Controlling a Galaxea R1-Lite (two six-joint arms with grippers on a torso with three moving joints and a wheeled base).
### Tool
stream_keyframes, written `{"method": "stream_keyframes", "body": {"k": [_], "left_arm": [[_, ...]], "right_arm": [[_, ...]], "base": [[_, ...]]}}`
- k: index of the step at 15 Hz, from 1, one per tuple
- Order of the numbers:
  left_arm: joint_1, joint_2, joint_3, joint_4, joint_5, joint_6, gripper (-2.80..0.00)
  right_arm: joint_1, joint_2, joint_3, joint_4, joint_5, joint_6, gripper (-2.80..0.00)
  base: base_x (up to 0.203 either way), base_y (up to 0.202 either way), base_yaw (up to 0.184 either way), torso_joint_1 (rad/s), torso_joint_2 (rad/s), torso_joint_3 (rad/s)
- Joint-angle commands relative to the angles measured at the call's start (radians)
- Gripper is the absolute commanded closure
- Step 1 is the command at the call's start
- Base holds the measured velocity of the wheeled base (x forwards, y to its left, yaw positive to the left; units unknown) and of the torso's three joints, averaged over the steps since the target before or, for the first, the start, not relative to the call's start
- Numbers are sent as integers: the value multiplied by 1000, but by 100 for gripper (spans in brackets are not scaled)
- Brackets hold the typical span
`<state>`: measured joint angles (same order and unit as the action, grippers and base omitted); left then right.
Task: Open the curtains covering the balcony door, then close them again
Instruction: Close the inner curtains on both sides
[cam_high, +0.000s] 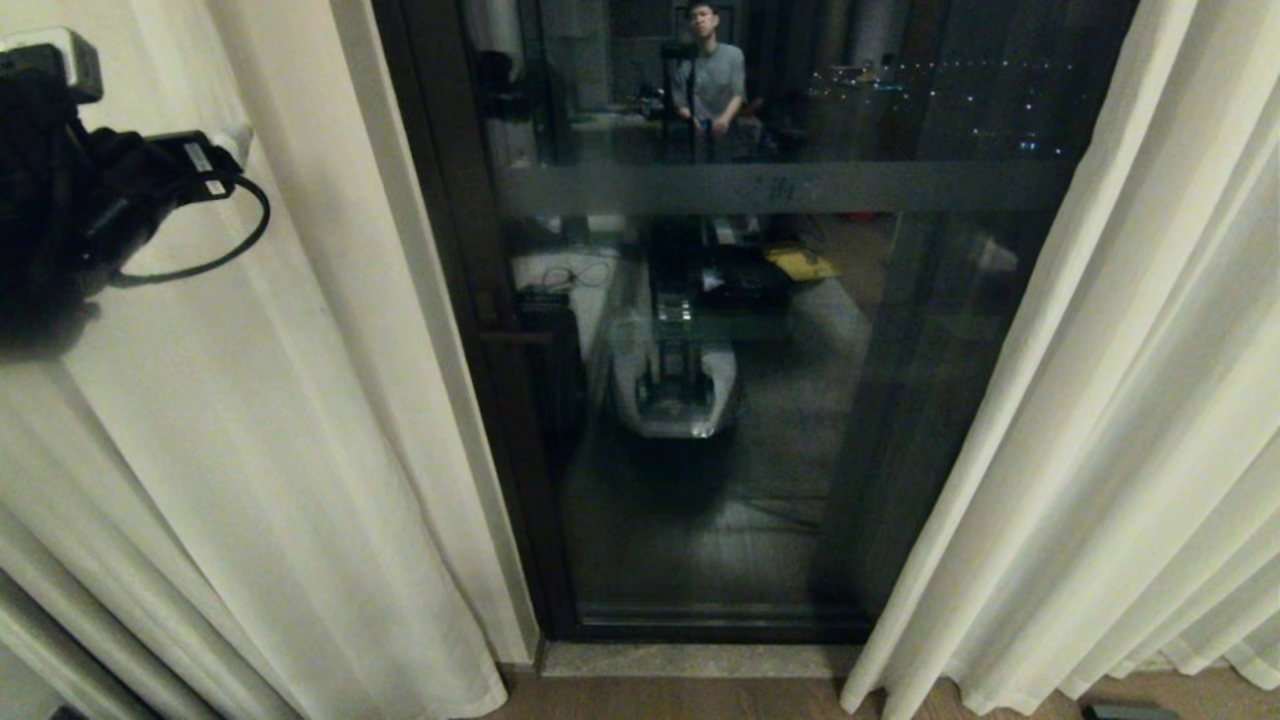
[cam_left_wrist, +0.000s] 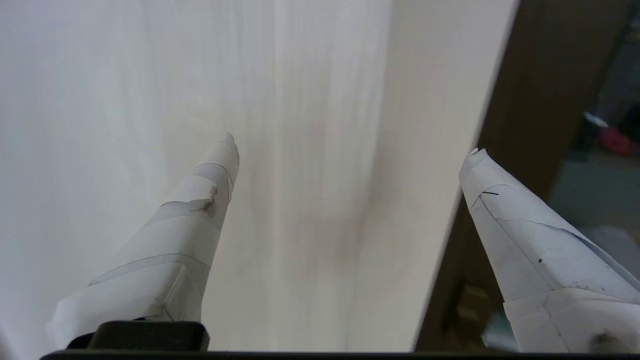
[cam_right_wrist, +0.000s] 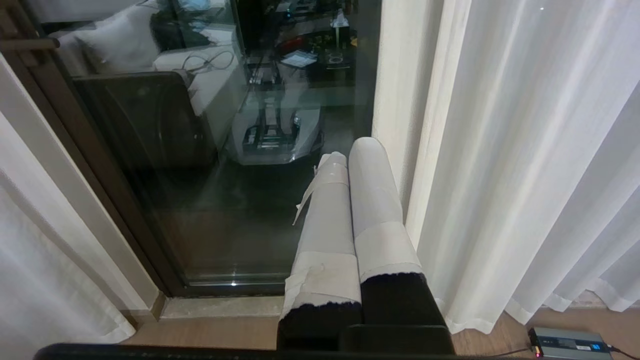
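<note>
Head view, curtains (cam_high: 250, 450): drawn apart to both sides, balcony door (cam_high: 720, 400) bare between them.
Left gripper (cam_left_wrist: 350, 145): fingers spread wide, the left panel's edge between them, ungripped.
Right gripper (cam_right_wrist: 350, 155): pressed together, empty, parked low.
Risk: closing on too little cloth lets the fabric slip free.

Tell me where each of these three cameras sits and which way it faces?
Head view: high on the robot, looking down at the balcony door between the parted curtains; left arm at its left edge.
Left wrist view: behind the open left pincer, facing the left curtain panel.
Right wrist view: behind the shut right pincer, facing the door.
Shared: door and curtains.
</note>
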<state>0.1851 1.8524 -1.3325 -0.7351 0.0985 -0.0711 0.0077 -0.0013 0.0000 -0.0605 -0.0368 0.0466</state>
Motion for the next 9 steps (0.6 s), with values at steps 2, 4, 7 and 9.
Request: {"method": "stream_keyframes", "body": {"k": [2,4,7,9], "left_arm": [[6,136,-105,-30,3,3,-280],[15,177,-149,-33,4,5,-280],[34,224,-206,-33,5,5,-280],[54,252,-241,-33,1,4,-280]], "right_arm": [[0,1,0,-1,0,1,0],[0,1,0,-1,0,1,0],[0,1,0,-1,0,1,0],[0,1,0,-1,0,1,0]], "base": [[0,0,0,0,0,0],[0,0,0,0,0,0],[0,0,0,0,0,0],[0,0,0,0,0,0]]}}
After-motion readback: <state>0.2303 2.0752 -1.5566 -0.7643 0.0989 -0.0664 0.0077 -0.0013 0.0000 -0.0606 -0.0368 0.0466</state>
